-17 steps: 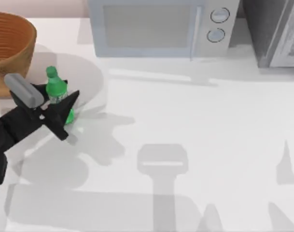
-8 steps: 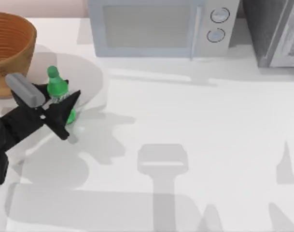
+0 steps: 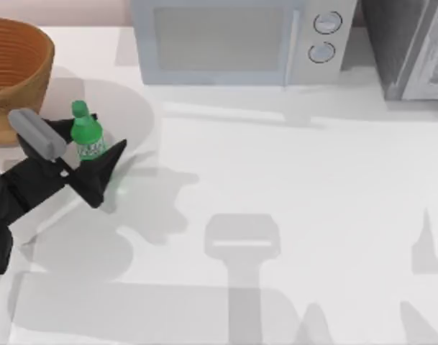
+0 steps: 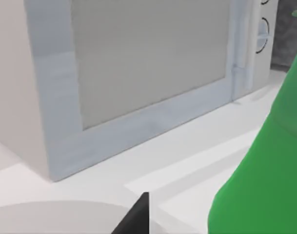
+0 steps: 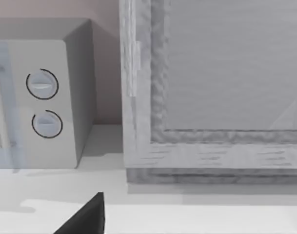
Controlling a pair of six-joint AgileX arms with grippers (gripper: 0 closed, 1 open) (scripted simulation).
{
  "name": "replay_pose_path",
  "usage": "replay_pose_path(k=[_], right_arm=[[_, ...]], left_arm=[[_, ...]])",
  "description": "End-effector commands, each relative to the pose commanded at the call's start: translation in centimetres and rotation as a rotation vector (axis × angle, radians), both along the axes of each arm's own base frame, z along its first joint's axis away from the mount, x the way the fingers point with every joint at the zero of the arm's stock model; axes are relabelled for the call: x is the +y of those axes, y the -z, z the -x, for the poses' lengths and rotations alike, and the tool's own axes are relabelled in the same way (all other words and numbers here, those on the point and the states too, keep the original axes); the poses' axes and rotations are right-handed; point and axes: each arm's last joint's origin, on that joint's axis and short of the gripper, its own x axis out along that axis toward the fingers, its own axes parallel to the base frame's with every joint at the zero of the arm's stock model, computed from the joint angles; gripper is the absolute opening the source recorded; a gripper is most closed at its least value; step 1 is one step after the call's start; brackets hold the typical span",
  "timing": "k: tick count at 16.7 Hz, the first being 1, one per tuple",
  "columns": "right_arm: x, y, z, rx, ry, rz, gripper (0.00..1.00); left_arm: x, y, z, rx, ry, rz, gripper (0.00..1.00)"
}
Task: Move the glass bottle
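One waisted, translucent green glass bottle (image 3: 88,136) — upright, between the open fingers of the black left hand (image 3: 91,149).

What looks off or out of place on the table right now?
Nothing stands out. The glass bottle is upright and capped between the fingers of the left gripper, near the table's left side beside the wicker basket. No spill or damage shows. The microwave sits closed at the back.
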Motion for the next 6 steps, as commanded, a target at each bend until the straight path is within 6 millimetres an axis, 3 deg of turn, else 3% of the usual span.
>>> replay_pose_path(k=[6], right_arm=[[0.0,0.0,0.0,0.0,0.0,0.0,1.0]], left_arm=[[0.0,0.0,0.0,0.0,0.0,0.0,1.0]])
